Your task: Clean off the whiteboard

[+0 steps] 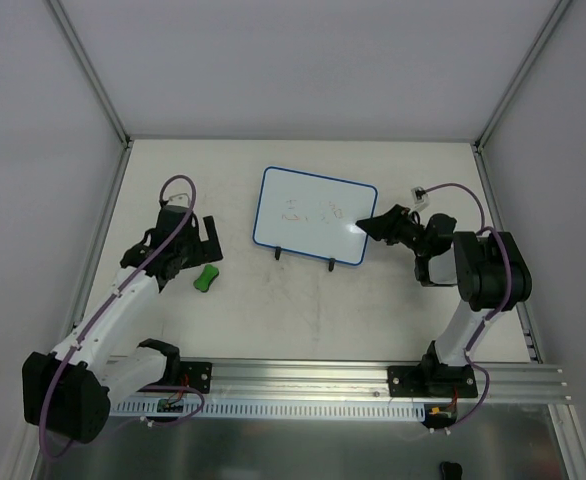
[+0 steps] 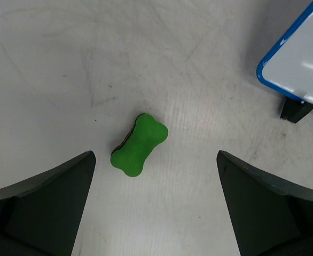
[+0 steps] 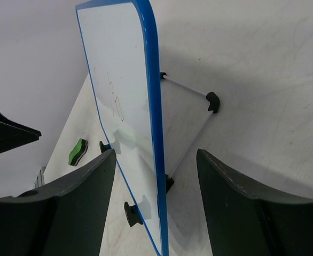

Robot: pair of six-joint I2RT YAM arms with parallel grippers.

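Observation:
The whiteboard [image 1: 313, 215] stands tilted on two black feet at mid-table, with faint red scribbles near its centre. My right gripper [image 1: 368, 225] is at the board's right edge. In the right wrist view its jaws [image 3: 155, 154] straddle the blue rim of the whiteboard [image 3: 119, 80], with a gap showing on both sides. The green eraser [image 1: 206, 279] lies flat on the table left of the board. My left gripper [image 1: 199, 240] hovers just behind it, open. The left wrist view shows the eraser [image 2: 139, 145] ahead of the wide-apart fingers of that gripper [image 2: 155, 157], nearer the left one.
A corner of the whiteboard [image 2: 306, 64] and one black foot [image 2: 295, 109] show at the upper right of the left wrist view. An aluminium rail [image 1: 303, 375] runs along the near edge. Grey walls close the table on three sides.

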